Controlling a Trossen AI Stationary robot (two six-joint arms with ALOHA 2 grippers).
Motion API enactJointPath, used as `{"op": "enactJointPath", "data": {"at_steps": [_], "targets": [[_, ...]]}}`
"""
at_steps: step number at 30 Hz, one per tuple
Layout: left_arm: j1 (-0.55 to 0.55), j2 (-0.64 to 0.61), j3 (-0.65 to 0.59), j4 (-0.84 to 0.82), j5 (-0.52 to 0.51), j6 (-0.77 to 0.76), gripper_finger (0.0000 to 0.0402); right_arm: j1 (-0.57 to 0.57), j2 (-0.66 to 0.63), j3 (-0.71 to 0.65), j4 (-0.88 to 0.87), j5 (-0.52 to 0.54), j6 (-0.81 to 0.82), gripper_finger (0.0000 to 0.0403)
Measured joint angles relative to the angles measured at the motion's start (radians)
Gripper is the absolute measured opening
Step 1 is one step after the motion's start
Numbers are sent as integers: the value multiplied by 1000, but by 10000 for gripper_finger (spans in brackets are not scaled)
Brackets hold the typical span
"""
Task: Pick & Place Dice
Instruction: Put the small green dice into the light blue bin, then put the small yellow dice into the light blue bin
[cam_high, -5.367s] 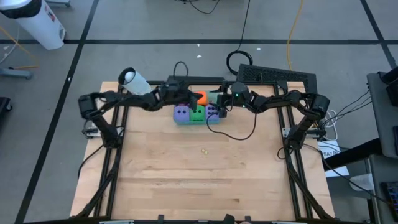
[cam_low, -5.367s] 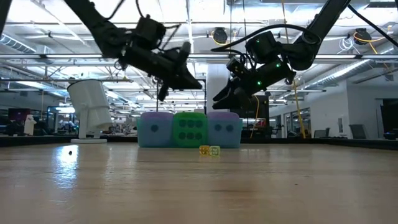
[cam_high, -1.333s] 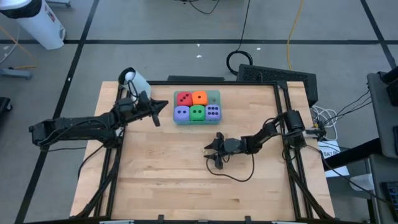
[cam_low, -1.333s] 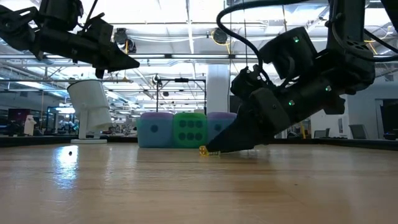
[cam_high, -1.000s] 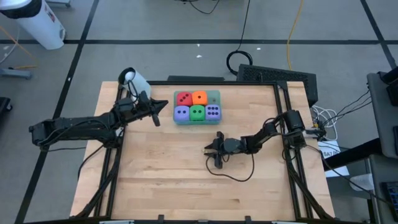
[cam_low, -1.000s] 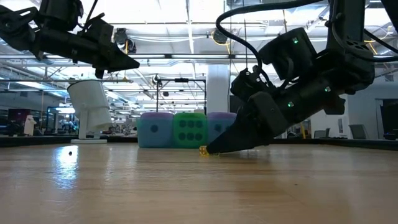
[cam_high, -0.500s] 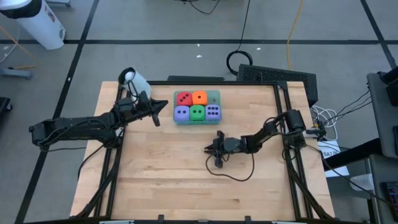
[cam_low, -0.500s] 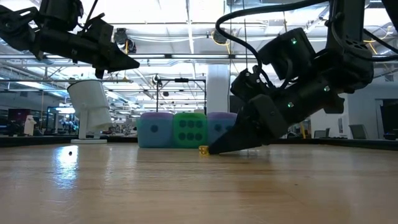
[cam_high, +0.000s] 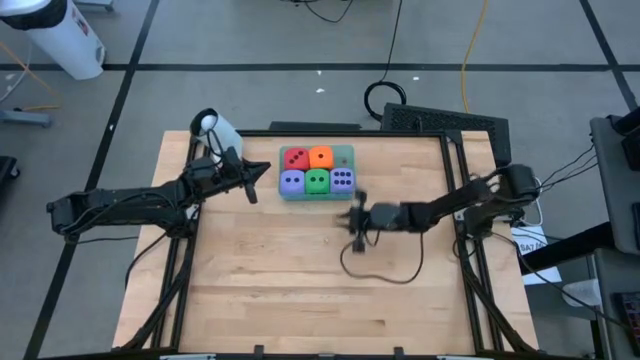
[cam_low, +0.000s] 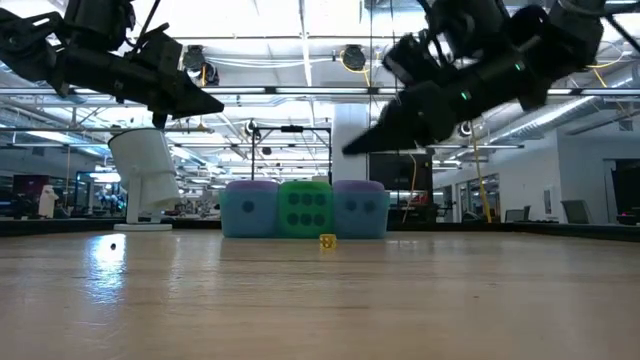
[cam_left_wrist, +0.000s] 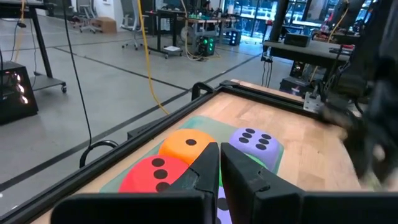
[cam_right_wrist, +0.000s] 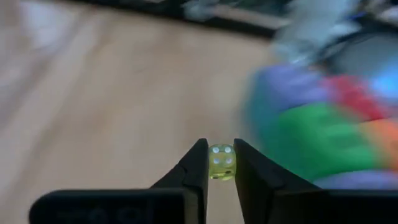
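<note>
Your right gripper (cam_right_wrist: 217, 163) pinches a tiny yellow die (cam_right_wrist: 221, 161) above mid-table, another small die (cam_low: 327, 241) remains on the wood, five big dice (cam_high: 317, 170) sit far-centre, left gripper (cam_high: 250, 190) closed, waiting.

overhead down, table-level across, wrists close, sharing dice (cam_high: 317, 171)

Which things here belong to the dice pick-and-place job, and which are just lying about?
Job: small yellow die pinched in the raised right gripper; second small die on the table; five large dice in the teal tray.

Lying about: white cylinder at the back left corner; black panel at the back right; left gripper, shut, waiting beside the tray.
</note>
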Motion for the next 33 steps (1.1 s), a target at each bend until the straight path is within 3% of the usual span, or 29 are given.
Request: {"op": "enactJointPath", "data": {"at_steps": [3,10,17,20,25,33], "targets": [[0,0,0,0,0,-3,24,-77,-112,0,-36,51,-93,53],[0,0,0,2,0,-4,24,-378,-247,0,-14,20,-190,73],[0,0,0,3,-1,-1,24,-662,-124,0,43,-378,-37,57],[0,0,0,3,-2,0,24,-696,-38,1,139,-505,13,61],[0,0,0,4,-3,5,24,-694,87,16,188,-523,25,89],[0,0,0,-2,-3,5,24,-664,126,63,182,-445,-98,222]]}}
